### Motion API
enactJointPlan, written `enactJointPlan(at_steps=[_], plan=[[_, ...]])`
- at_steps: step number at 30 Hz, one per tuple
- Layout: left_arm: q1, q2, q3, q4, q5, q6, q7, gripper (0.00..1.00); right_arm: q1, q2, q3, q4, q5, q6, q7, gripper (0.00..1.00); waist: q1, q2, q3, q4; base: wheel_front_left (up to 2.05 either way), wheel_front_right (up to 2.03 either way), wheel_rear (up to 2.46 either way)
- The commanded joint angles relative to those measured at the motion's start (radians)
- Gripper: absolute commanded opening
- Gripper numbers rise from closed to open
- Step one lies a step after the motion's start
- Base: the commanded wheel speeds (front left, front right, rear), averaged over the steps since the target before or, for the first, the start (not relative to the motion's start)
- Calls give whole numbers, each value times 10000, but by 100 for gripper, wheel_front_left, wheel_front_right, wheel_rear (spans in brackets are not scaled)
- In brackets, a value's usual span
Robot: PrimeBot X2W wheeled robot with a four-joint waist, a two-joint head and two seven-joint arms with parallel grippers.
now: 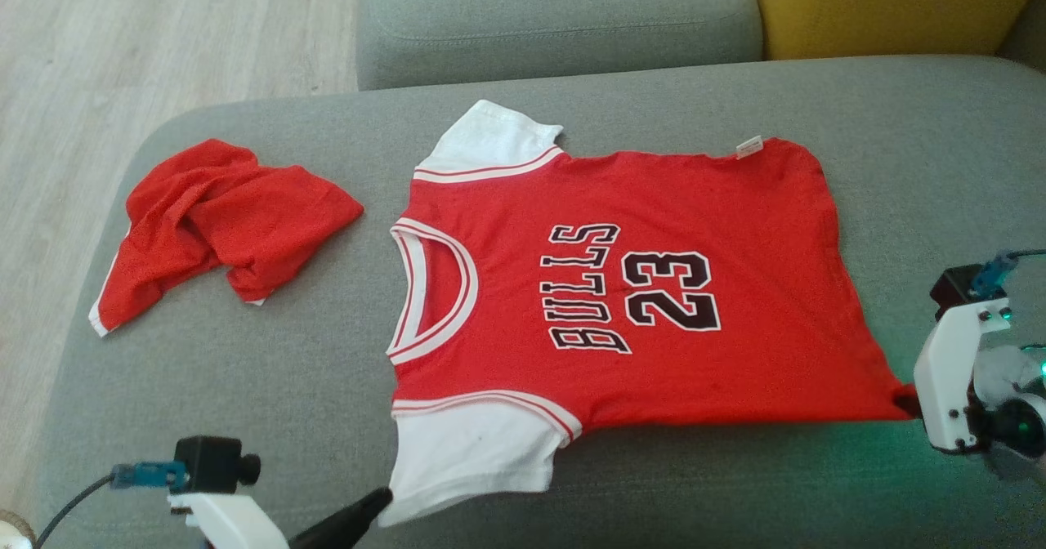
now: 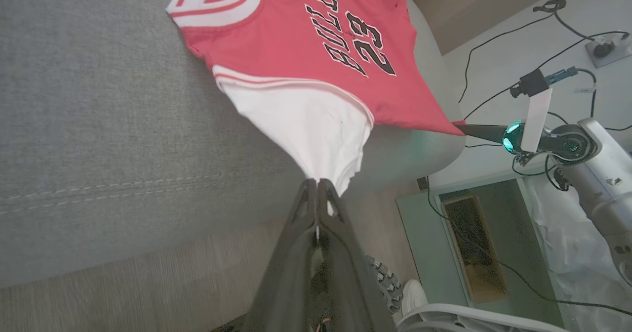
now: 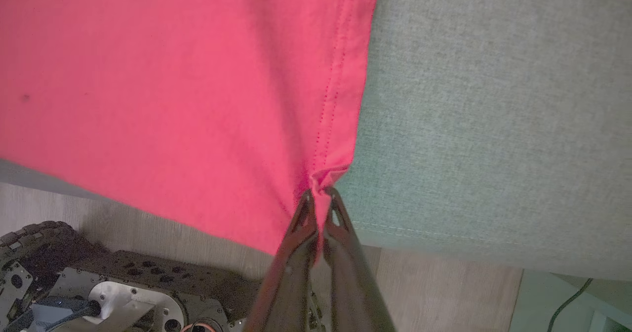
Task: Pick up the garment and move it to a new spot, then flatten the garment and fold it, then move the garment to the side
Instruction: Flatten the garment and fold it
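Note:
A red jersey (image 1: 621,287) with white sleeves and "BULLS 23" print lies spread flat on the grey sofa seat (image 1: 915,165), collar to the left. My left gripper (image 1: 384,500) is shut on the tip of the near white sleeve (image 2: 308,124), pinched between both fingers (image 2: 316,193). At the jersey's near right hem corner (image 3: 328,171) my right gripper (image 1: 909,398) is shut on the red cloth, and it appears as well in the left wrist view (image 2: 459,127). The cloth is stretched between the two grips.
A second red garment (image 1: 221,222) lies crumpled on the seat's left part. A grey back cushion (image 1: 556,18) and a yellow cushion (image 1: 891,6) stand behind. Wooden floor (image 1: 122,42) lies left; cables and the robot's base (image 3: 98,292) lie below the seat's front edge.

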Motion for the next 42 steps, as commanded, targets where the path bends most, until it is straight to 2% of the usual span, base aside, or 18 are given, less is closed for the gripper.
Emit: enactJointPlan(at_steps=[1,8,22,32,42], plan=[[-382,334,397,-393,-80,-64,41,0,14,-355,86,-435,129,-4,70,0,0,-1,-5,21,0,0,0],[-199,599,331,-731,-350,-132,427,0,783,-647,-104,-1324,416,-4,621,0,0,-1,-28,89,0,0,0],[42,974,368,-1330,-885,-251,914,0,1882,-648,-597,-2620,777,-4,1201,0,0,-1,75,42,0,0,0],[-931,788,1360,-1471,-1570,-262,625,0,1190,-450,-1155,-2973,77,-4,597,0,0,-1,524,-129,0,0,0],[-2489,525,1787,-936,-1535,-360,506,0,149,-48,-1141,-2662,-649,-4,-144,0,0,-1,1274,-290,0,0,0]])
